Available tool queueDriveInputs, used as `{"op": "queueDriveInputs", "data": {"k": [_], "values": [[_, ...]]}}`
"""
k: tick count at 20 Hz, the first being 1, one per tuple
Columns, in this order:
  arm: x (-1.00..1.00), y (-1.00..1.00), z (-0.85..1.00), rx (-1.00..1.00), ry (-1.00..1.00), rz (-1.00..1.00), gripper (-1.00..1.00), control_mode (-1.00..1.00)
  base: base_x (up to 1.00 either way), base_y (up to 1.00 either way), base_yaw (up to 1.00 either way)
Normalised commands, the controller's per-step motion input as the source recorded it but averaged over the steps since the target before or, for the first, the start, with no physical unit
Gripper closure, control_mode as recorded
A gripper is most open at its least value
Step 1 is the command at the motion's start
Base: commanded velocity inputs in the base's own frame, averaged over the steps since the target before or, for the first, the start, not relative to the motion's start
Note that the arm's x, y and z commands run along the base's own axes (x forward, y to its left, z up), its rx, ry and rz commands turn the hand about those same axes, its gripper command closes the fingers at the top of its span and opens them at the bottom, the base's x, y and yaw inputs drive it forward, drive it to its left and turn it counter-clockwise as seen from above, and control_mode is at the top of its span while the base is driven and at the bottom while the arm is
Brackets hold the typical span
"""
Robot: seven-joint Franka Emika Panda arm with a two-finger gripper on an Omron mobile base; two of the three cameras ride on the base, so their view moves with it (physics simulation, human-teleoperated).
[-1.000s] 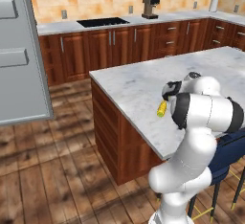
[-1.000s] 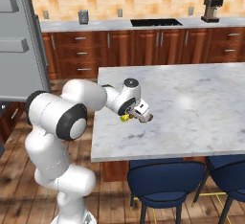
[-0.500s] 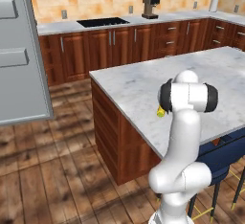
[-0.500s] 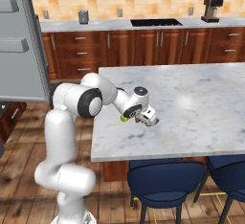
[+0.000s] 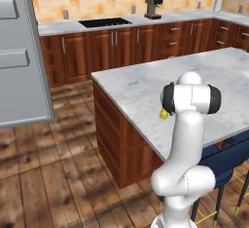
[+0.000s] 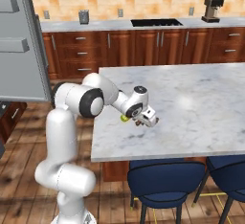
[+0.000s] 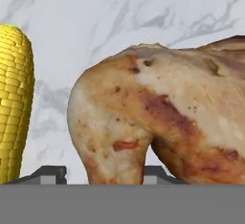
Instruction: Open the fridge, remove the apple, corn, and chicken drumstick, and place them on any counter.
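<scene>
The gripper (image 6: 147, 119) was low over the near left part of the island counter (image 6: 201, 94), at the end of the arm reaching out from the base. In the hand view the chicken drumstick (image 7: 158, 132) lay directly ahead of the two dark finger tips, its narrower part between them and its thick meaty end off to the right, resting on the marble. The jaws appeared partly parted around the drumstick, but whether they pressed on it or stood clear could not be told from the frames. The corn (image 7: 14, 103) lay on the counter just beside the drumstick; in the left base view it showed as a small yellow spot (image 5: 164, 114) next to the arm's elbow. The fridge (image 5: 22, 51) stood well apart to the left, its grey door swung open.

As a judgement: the drumstick looked light and firm, with a lumpy, roasted skin that might be slightly slick. Its uneven bulk could let it roll or twist in a narrow grip. The thick middle of the meaty end seemed the safest place to hold it. The corn, a stiff ribbed cob, would be best taken across its middle.
</scene>
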Motion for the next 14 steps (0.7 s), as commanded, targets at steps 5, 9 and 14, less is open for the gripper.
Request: {"op": "queueDriveInputs", "data": {"k": [5,9,14], "values": [[-1.0,0.02,-0.1,0.03,0.12,-0.06,-1.0,-1.0,0.0,0.0,0.0],[-0.89,0.06,-0.18,0.03,0.12,-0.01,-1.0,-1.0,0.0,0.0,0.0],[-1.0,0.0,-0.2,0.04,0.1,-0.02,-1.0,-1.0,0.0,0.0,0.0]]}}
